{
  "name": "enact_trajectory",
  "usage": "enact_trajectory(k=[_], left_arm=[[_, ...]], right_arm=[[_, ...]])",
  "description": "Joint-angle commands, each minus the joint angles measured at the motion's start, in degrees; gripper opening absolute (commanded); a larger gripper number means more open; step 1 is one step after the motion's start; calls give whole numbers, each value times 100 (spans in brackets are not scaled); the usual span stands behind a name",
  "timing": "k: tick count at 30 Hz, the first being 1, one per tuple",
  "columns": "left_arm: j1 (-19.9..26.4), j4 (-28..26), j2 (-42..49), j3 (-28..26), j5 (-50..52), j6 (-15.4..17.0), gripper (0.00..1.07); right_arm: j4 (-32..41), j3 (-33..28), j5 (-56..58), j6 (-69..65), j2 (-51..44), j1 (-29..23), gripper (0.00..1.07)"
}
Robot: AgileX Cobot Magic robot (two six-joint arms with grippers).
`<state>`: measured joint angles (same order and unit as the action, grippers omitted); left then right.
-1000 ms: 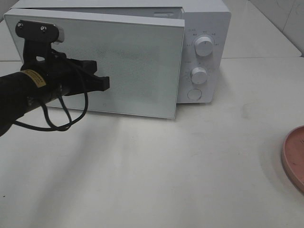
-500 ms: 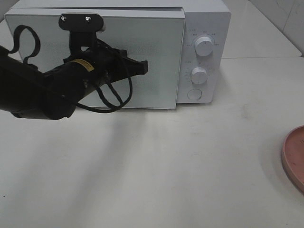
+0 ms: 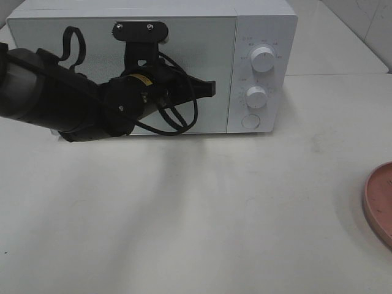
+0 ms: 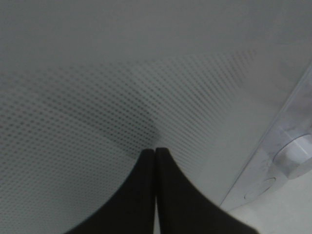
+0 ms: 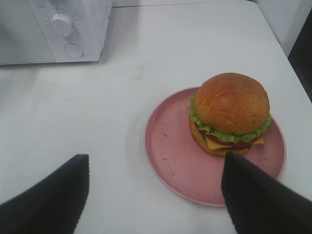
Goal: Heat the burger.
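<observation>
The burger [image 5: 230, 109], with a golden-brown bun, green lettuce and yellow cheese, sits on a round pink plate [image 5: 170, 151] in the right wrist view. My right gripper [image 5: 155, 161] hovers open just short of the plate, holding nothing. In the high view only the plate's edge [image 3: 380, 199] shows at the far right, and the burger is out of frame there. The white microwave [image 3: 263, 37] stands at the back with its door [image 3: 208, 49] flush against its body. My left gripper [image 3: 211, 89] is shut, its tips [image 4: 155, 151] against the door's dotted glass.
Two round knobs [image 3: 263, 59] [image 3: 256, 97] and a round button [image 3: 250, 122] sit on the microwave's right-hand panel. My left arm and its looping cable [image 3: 177, 116] cross in front of the door. The white table [image 3: 214, 214] spreads between microwave and plate.
My left gripper has swept to the right across the door. The door has swung from ajar to flush with the microwave. The plate has not moved.
</observation>
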<state>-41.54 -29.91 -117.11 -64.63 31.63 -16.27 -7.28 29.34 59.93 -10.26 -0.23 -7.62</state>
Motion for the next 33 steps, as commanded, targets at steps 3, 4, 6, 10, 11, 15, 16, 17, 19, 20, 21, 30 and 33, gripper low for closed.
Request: enact_trajectory(k=[3,4,6,10,11,15,16,17,19,20,21,30,33], left_arm=[[69,-361,126,-183,327,-109,0],[23,-361,172,-149,275,-138,0],[-80,-361,264,-34,241,-143,0],[-281,-367,556,258,-160,-143,0],[-304,-367,619,286,-424,-143,0],[-304,-309,762,286,-1329,-143,11],[-281,-201,825,286,-2023,-143,32],[-281,-201,825,286,-2023,-143,32],[-281,-155,928,286,-3014,-138,81],[-281,-155,928,286,-3014,-138,81],[-281,-149,991,286,-3575,-138,93],[-281,1186,1501,286,-5323,-126,100],[-281,1381,1748,286,-5976,-23,100]], right_arm=[[-11,-11,-23,92,-155,23,74],[-11,-11,-23,92,-155,23,74],[-11,-11,-23,92,-155,23,74],[-11,-11,-23,92,-155,23,74],[-11,-11,-23,92,-155,23,74],[-11,-11,-23,92,-155,23,74],[-11,-11,-23,92,-155,23,74],[-11,-11,-23,92,-155,23,74],[-11,-11,-23,92,-155,23,74],[-11,-11,-23,92,-155,23,74],[-11,-11,-23,92,-155,23,74],[-11,-11,-23,92,-155,23,74],[-11,-11,-23,92,-155,23,74]])
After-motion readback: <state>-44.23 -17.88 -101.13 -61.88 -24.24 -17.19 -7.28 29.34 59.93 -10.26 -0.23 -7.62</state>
